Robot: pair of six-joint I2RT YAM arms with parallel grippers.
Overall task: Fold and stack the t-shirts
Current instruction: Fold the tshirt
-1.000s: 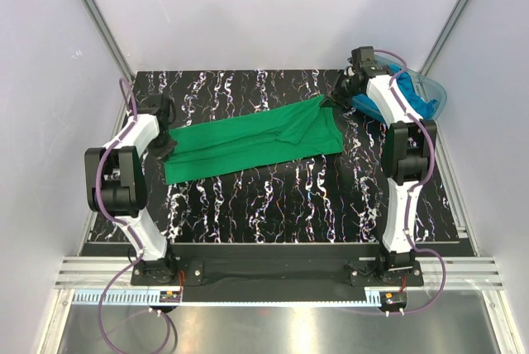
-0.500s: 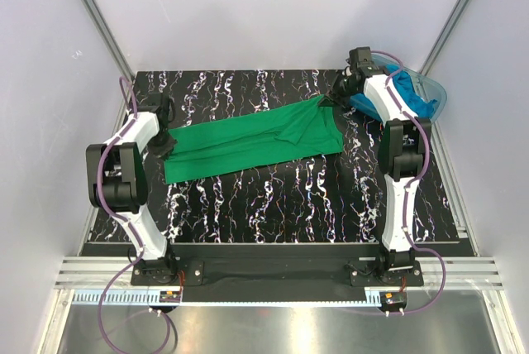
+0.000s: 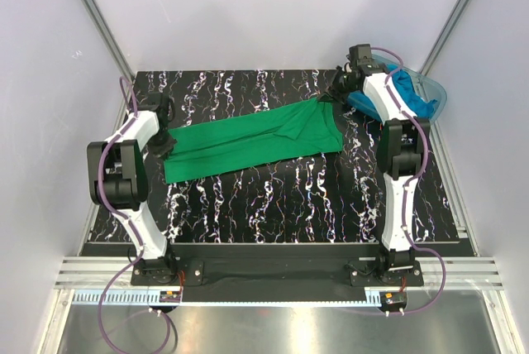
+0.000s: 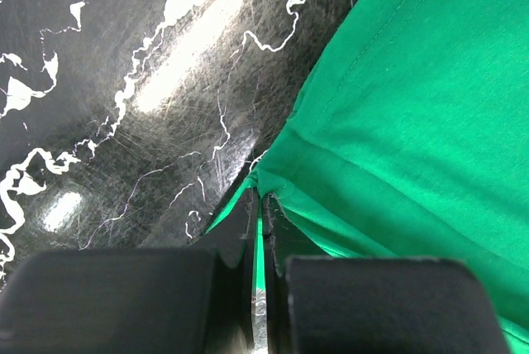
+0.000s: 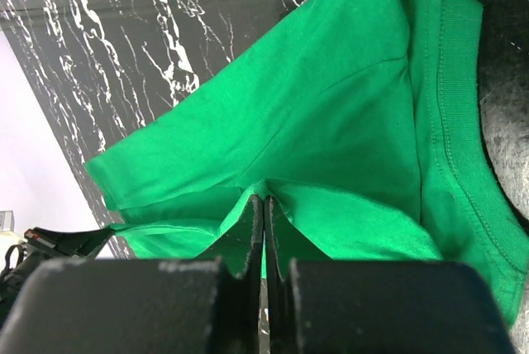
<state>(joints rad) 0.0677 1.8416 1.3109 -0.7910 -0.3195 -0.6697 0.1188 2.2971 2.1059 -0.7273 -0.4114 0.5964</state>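
The bright green t-shirt (image 3: 252, 141) lies stretched in a long band across the black marbled table (image 3: 273, 205), folded lengthwise. My left gripper (image 3: 163, 145) is shut on its left end; the left wrist view shows the cloth (image 4: 413, 122) pinched between the jaws (image 4: 263, 205). My right gripper (image 3: 329, 101) is shut on the shirt's far right corner; the right wrist view shows the green cloth (image 5: 314, 106) with a fold pinched at the fingertips (image 5: 264, 201). Turquoise-blue shirts (image 3: 411, 93) lie bunched in the tub at the far right.
A clear blue-tinted plastic tub (image 3: 436, 92) stands at the table's far right corner behind the right arm. White walls with metal rails close in the table on three sides.
The right gripper has drawn the shirt's right corner slightly further back and left. The left gripper and the shirt's left end have barely moved.
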